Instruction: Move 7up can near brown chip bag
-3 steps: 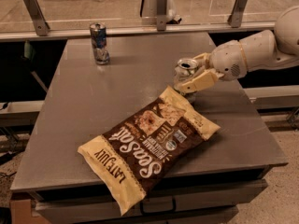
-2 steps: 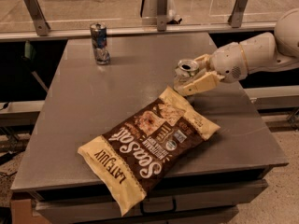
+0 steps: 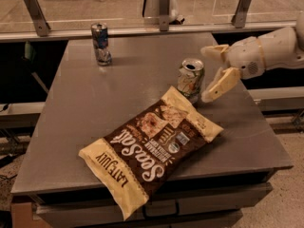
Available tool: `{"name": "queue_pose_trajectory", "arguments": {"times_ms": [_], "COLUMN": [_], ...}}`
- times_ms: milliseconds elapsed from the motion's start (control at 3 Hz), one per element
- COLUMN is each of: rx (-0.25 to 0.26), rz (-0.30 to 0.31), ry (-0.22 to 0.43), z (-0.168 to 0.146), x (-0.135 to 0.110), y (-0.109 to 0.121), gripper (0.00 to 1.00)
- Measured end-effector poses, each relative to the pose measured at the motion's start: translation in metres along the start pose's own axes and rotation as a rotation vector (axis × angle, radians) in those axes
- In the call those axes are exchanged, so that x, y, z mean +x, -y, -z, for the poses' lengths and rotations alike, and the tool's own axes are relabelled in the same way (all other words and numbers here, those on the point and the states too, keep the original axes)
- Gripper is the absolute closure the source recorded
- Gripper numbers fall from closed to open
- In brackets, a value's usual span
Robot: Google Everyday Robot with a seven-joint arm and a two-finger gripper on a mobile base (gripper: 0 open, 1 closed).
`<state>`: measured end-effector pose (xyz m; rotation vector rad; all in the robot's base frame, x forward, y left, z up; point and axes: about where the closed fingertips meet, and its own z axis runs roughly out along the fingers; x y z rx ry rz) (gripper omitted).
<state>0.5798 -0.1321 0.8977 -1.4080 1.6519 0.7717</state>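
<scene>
The 7up can [image 3: 191,79] stands upright on the grey bench [image 3: 118,94], right of the frame's centre, its silver top showing the opened mouth and its pale body slightly dented. Its base sits at the upper cream end of the bag [image 3: 152,151]; whether the two touch cannot be told. The bag lies flat and slanted, running from the lower left of the frame up toward the can, dark brown in the middle with white "Sea Salt" script.

The end effector [image 3: 206,74] reaches in from the right edge on a white arm [image 3: 270,51], just beside the can on its right. Its two cream fingers [image 3: 221,83] are spread wide, one above the other in the frame, and they grip nothing; the can stands at the mouth of the gap, apart from both tips.

A blue can [image 3: 101,42] stands upright in the upper left of the bench, well apart from the rest. A rail with metal posts [image 3: 164,6] runs across the top of the frame behind the bench.
</scene>
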Motion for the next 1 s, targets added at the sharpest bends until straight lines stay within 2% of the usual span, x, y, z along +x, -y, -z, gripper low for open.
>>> {"name": "queue_pose_trajectory", "arguments": {"times_ms": [333,667,1000], "rx": [0.141,0.35,0.534], "rz": [0.011,0.072,0.151], "ry": [0.012,0.052,0.095], "z": [0.054,0.133,0.189], "x": [-0.005,-0.047,-0.105], "y": [0.029,0.053,0.051], "gripper": [0.0,0.0,0.0]}}
